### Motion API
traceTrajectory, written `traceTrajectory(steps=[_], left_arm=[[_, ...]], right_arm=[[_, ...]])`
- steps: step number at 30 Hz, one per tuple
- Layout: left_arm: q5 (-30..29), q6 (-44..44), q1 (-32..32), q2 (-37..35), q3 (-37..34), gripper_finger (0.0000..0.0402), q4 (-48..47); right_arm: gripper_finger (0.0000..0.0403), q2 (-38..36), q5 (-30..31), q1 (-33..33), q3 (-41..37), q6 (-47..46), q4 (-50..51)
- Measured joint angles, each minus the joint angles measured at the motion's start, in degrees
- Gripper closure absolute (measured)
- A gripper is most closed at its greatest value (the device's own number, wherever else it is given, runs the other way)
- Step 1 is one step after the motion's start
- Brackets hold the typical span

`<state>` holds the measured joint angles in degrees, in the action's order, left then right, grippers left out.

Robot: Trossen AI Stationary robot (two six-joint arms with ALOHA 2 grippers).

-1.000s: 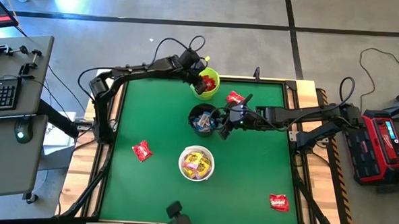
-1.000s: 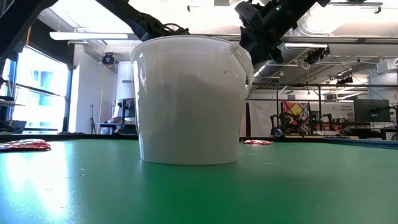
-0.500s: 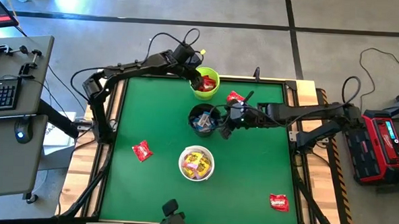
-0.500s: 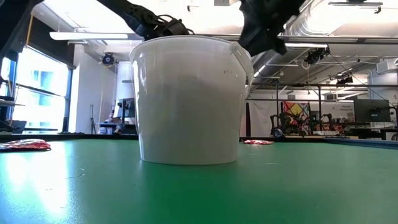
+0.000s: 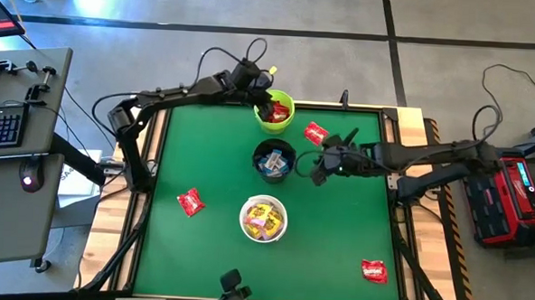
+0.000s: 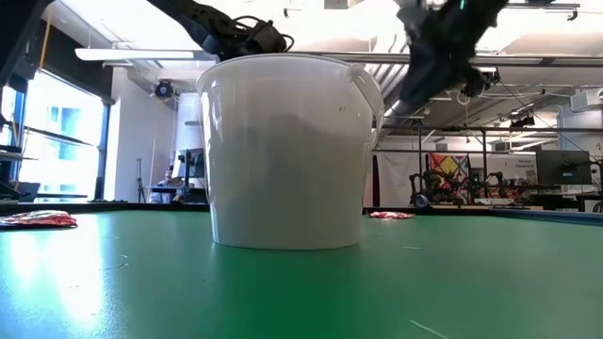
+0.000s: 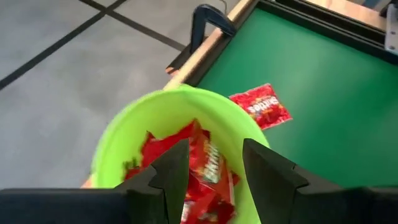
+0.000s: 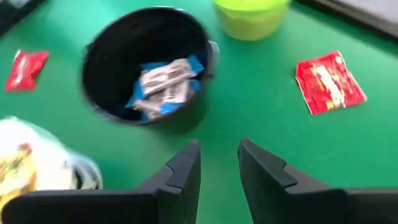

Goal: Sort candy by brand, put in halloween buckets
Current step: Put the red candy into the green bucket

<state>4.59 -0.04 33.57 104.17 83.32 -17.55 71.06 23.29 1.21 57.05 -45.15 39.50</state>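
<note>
While our left hand (image 7: 211, 180) hangs open and empty over the lime green bucket (image 5: 276, 111) of red candy (image 7: 208, 165), our right hand (image 8: 217, 168) hovers beside the black bucket (image 5: 273, 159), fingers narrowly parted, holding nothing; one red packet (image 5: 316, 132) lies near.

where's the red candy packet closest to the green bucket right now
In the high view, that red candy packet lies flat on the green table near its far edge, just right of the lime green bucket.
</note>
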Motion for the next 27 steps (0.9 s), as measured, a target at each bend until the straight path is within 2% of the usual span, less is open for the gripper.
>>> traceTrajectory(steps=[5,10,15,21,27], left_arm=[[-0.03,-1.47,-1.63,-1.85,-5.34,0.0259,5.98],[-2.95,-1.83,-2.88,-5.59,-9.56,0.0259,8.56],[-3.76,-1.97,-3.0,-10.72,-14.84,0.0259,10.78],[-3.86,-4.34,-2.83,-17.85,-23.81,0.0259,13.59],[-4.76,-6.26,-2.83,-24.52,-30.52,0.0259,14.71]], right_arm=[[0.0306,-2.63,-7.02,-10.41,-10.28,-4.74,-11.23],[0.0301,-2.93,-11.48,-23.96,-16.52,-8.81,-13.69],[0.0252,-1.51,-16.98,-34.56,-19.96,-5.8,-19.67],[0.0168,3.72,-18.41,-40.13,-20.06,-1.04,-26.76],[0.0158,11.11,-20.41,-41.86,-20.06,0.64,-31.73]])
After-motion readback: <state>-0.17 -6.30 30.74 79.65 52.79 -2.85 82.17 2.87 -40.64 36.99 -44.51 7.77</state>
